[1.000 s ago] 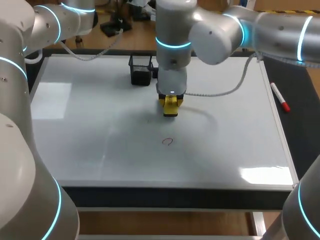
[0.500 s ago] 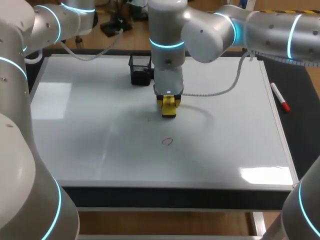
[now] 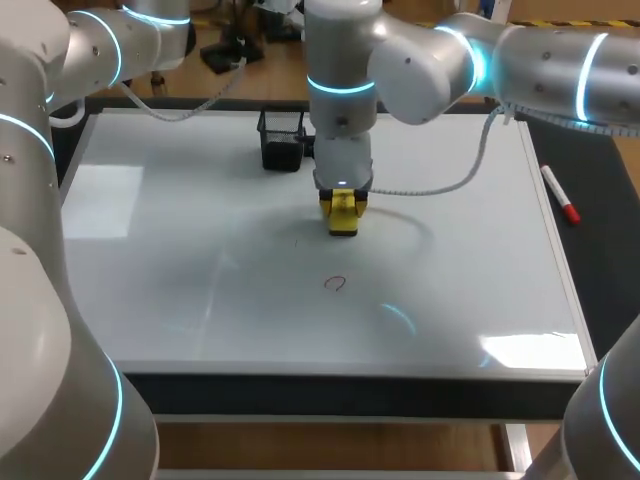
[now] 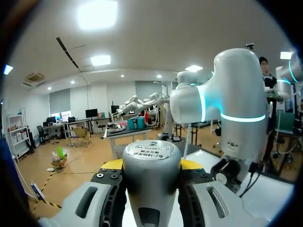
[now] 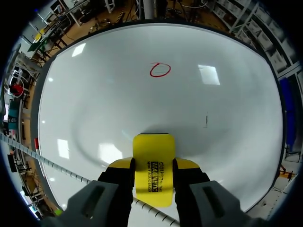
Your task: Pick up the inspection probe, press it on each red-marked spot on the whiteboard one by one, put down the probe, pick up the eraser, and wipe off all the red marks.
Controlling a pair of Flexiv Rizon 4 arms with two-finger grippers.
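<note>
- In the head view the left arm goes out of the frame at the upper left, so its gripper is not seen there.
- In the left wrist view the left gripper is clamped on the probe, a grey cylinder with a round label on its end. The black fingers press it from both sides. The yellow tips show only as small pieces behind it.
- The probe stands along the fingers. Its lower part is cut off, and its working tip cannot be seen.
- The right arm comes from the upper right of the frame, and its wrist covers most of the right gripper.
- The right gripper is closed on the yellow eraser, one finger on each long side.
- The eraser is at the middle of the whiteboard. Its long axis runs out along the fingers, and its free end points down at the whiteboard.
- I cannot tell if the eraser touches the whiteboard.
- The red mark is a small ring, lower in the frame than the eraser and apart from it.
- A black holder stands at the upper middle. What is inside it is hard to make out.
- A red pen lies on the dark tabletop at the right.
</note>
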